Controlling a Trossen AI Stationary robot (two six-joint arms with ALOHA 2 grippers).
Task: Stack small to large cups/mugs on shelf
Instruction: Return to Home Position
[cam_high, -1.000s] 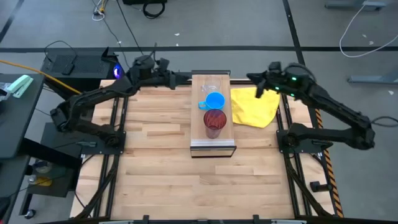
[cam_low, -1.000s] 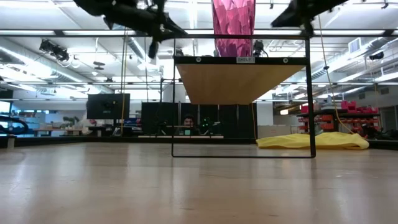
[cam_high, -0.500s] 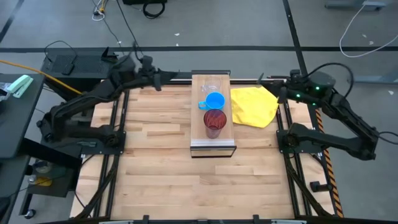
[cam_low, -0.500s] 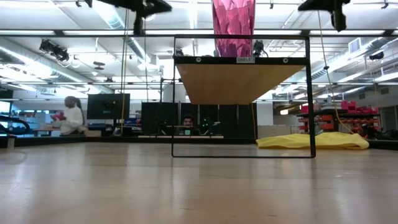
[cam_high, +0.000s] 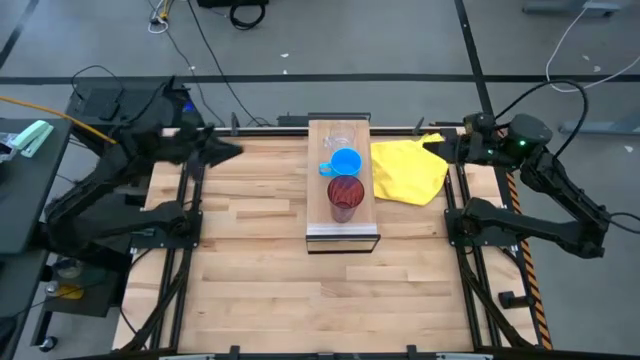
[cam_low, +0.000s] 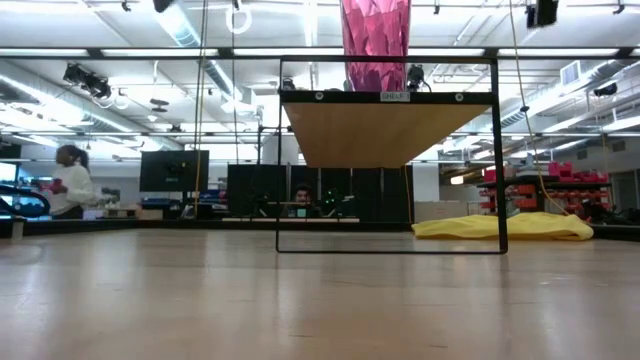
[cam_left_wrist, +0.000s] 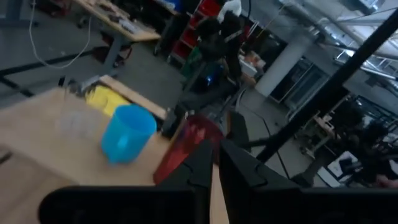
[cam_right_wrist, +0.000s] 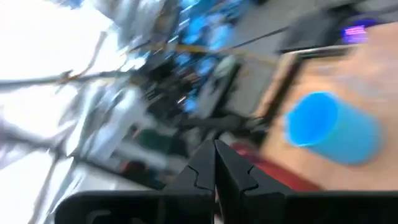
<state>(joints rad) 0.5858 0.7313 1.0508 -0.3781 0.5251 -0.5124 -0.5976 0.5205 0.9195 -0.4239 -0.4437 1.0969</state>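
Note:
The light-wood shelf (cam_high: 318, 215) stands at mid-table. On it, in a row from far to near, stand the tiny clear glass cup (cam_high: 338, 138), the blue mug (cam_high: 346, 163) and the red tumbler (cam_high: 345, 197), each upright on its base. They also show in the left wrist view: the cup (cam_left_wrist: 74, 121), the mug (cam_left_wrist: 127, 132) and the tumbler (cam_left_wrist: 186, 146). My left gripper (cam_high: 234, 150) is shut and empty, left of the shelf near the table's far left. My right gripper (cam_high: 436, 150) is shut and empty, above the far corner of the yellow cloth (cam_high: 408, 172).
The yellow cloth lies crumpled on the table right of the shelf, and also shows in the low view (cam_low: 500, 226). Bare tabletop (cam_high: 260, 280) lies near and left of the shelf. A person (cam_low: 65, 185) walks in the room behind.
Both arms have drawn back from the shelf's far end, the left toward the table's left edge and the right toward the right edge. In the low view both have gone up toward the top of the picture. The three vessels have stayed in place.

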